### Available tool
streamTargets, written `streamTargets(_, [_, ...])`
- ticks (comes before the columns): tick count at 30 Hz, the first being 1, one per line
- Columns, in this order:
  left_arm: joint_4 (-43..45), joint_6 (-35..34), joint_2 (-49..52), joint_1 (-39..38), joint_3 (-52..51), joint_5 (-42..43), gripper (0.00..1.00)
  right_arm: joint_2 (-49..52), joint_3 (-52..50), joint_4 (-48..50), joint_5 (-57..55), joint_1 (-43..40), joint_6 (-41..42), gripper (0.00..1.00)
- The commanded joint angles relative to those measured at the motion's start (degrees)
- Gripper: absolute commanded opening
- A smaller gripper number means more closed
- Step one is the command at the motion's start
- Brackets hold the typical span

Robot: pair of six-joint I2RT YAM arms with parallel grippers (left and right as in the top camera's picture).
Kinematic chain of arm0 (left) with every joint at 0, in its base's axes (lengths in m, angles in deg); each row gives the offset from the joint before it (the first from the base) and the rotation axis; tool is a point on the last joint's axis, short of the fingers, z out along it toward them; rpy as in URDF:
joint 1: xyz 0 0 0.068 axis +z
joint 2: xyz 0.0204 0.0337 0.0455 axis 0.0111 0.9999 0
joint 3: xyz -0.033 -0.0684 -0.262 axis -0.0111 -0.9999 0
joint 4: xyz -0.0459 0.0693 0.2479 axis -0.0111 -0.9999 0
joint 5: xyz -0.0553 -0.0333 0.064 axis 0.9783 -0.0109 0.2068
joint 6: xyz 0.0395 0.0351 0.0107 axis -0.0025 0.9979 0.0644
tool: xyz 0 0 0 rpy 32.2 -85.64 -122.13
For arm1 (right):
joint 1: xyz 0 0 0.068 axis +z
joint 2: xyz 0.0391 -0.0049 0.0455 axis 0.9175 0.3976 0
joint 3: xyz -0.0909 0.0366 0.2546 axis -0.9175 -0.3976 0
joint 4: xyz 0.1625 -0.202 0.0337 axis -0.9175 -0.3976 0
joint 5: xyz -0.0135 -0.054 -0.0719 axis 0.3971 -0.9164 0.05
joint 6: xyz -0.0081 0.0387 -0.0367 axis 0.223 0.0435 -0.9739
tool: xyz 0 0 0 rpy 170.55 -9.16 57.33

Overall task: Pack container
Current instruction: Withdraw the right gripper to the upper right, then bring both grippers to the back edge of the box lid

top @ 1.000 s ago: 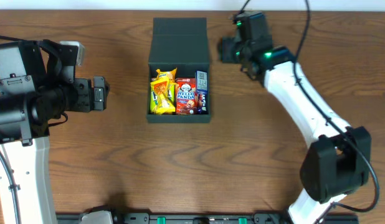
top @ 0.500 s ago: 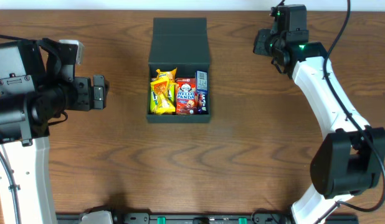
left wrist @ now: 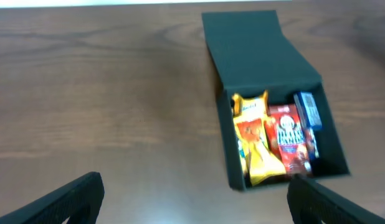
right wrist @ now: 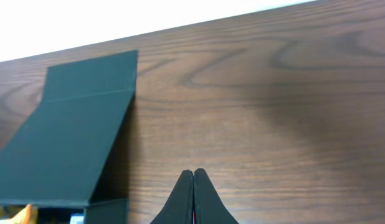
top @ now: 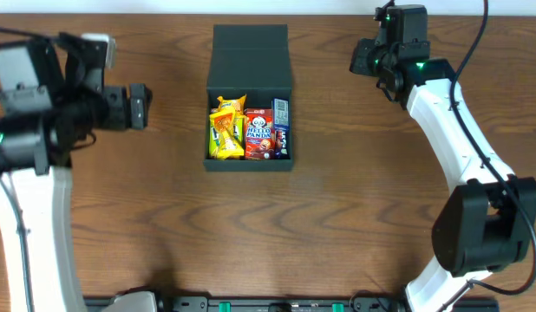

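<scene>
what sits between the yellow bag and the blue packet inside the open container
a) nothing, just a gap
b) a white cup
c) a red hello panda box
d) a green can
c: in the overhead view the red hello panda box lies in the container with the yellow bag on one side and the blue packet on the other.

Dark brown wood-grain tabletop under soft, even light, bounded by a plain white strip beyond the far edge and a black rail along the near edge.
</scene>
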Motion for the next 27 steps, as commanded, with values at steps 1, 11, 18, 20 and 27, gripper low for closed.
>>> streamTargets(1, [3.39, -0.72, 7.43, 0.15, 0.72, 1.97, 0.95, 1.68, 0.87, -0.17, 3.93, 0.0, 0.02, 0.01])
streamTargets(11, [23.58, -8.92, 30.34, 0.24, 0.74, 11.65, 0.81, 6.08, 0.87, 0.0, 8.55, 0.0, 0.66, 0.01])
streamTargets(18, [39.19, -26.43, 39.32, 0.07, 0.76, 16.44, 0.06, 11.93, 0.87, 7.04, 15.39, -0.11, 0.7, 0.01])
streamTargets(20, [42.56, -31.67, 40.85, 0.02, 0.76, 17.09, 0.06, 14.05, 0.87, 10.43, 18.16, -0.11, 1.73, 0.01])
streamTargets(27, [48.98, -41.9, 46.1, -0.09, 0.92, 18.45, 0.06, 20.59, 1.27, 18.47, 25.05, -0.11, 9.09, 0.01])
